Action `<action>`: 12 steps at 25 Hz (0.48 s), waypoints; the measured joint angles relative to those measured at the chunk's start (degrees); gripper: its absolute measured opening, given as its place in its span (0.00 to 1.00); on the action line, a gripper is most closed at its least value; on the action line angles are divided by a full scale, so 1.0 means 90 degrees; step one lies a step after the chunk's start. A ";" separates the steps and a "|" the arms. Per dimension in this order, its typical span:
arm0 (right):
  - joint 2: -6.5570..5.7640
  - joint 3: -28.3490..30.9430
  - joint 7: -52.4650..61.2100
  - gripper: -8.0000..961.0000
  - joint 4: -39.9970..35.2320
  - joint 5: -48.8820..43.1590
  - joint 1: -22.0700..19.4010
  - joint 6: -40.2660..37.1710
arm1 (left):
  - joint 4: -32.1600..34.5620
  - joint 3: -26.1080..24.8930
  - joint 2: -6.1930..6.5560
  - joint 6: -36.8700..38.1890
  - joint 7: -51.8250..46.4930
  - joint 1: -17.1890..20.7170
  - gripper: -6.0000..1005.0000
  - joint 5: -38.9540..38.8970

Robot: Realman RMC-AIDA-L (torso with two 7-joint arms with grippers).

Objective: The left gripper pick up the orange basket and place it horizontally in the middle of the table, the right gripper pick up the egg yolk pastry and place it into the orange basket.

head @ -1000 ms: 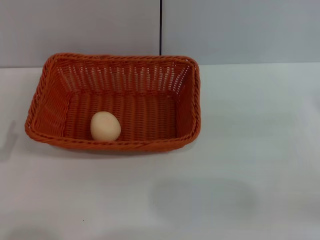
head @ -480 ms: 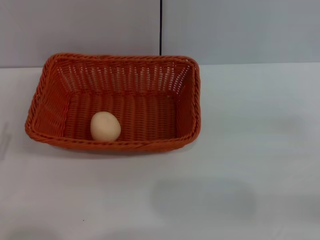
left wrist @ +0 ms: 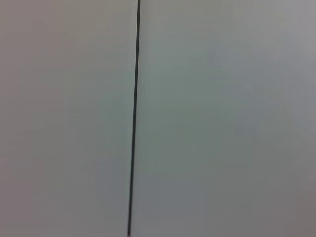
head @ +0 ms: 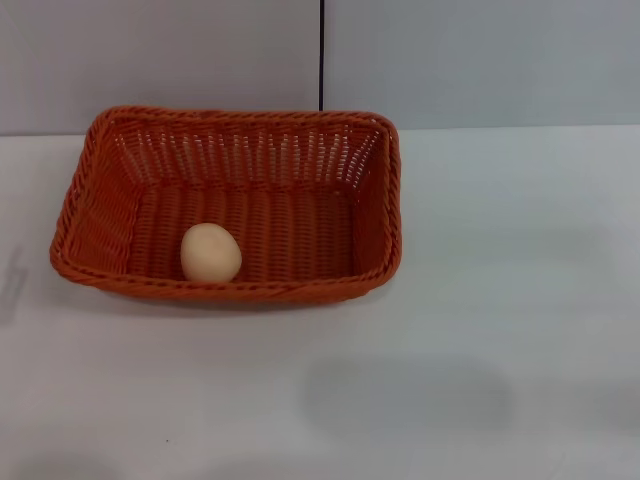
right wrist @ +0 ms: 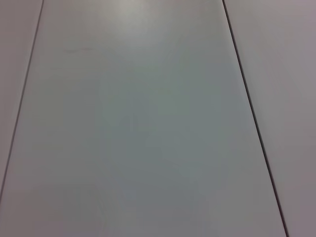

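The orange basket (head: 228, 204) lies lengthwise on the white table (head: 500, 300), left of centre in the head view. Inside it, near the front left, rests the egg yolk pastry (head: 210, 252), showing its plain pale side. Neither gripper appears in any view. Both wrist views hold only plain grey panels with thin dark seams.
A grey wall with a dark vertical seam (head: 321, 55) rises behind the table. Soft shadows fall on the tabletop in front of the basket and at the left edge.
The faint shadow at the table's left edge has shifted slightly. The basket and the pastry have not moved.
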 joint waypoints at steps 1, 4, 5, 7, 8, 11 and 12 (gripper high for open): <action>0.0002 -0.0005 -0.0001 0.58 0.0018 0.0000 0.0007 -0.0012 | 0.0000 0.0017 0.0002 0.0000 -0.0015 0.0003 0.70 0.0011; 0.0002 -0.0023 -0.0002 0.58 0.0033 -0.0006 0.0029 -0.0042 | -0.0003 0.0056 -0.0001 -0.0007 -0.0034 0.0017 0.71 0.0038; 0.0001 -0.0025 0.0000 0.58 0.0034 -0.0006 0.0044 -0.0032 | -0.0005 0.0056 -0.0006 0.0007 -0.0034 0.0025 0.71 0.0038; -0.0002 -0.0025 0.0001 0.58 0.0037 -0.0006 0.0054 -0.0008 | -0.0007 0.0044 -0.0007 0.0041 -0.0041 0.0037 0.72 0.0033; -0.0002 -0.0025 0.0001 0.58 0.0037 -0.0006 0.0054 -0.0008 | -0.0007 0.0044 -0.0007 0.0041 -0.0041 0.0037 0.74 0.0033; 0.0000 -0.0024 0.0014 0.58 0.0044 -0.0004 0.0056 -0.0014 | -0.0012 0.0026 -0.0002 0.0039 -0.0085 0.0029 0.80 0.0017; 0.0001 -0.0023 0.0042 0.58 0.0068 -0.0001 0.0056 -0.0070 | -0.0012 0.0026 -0.0002 0.0039 -0.0085 0.0029 0.82 0.0017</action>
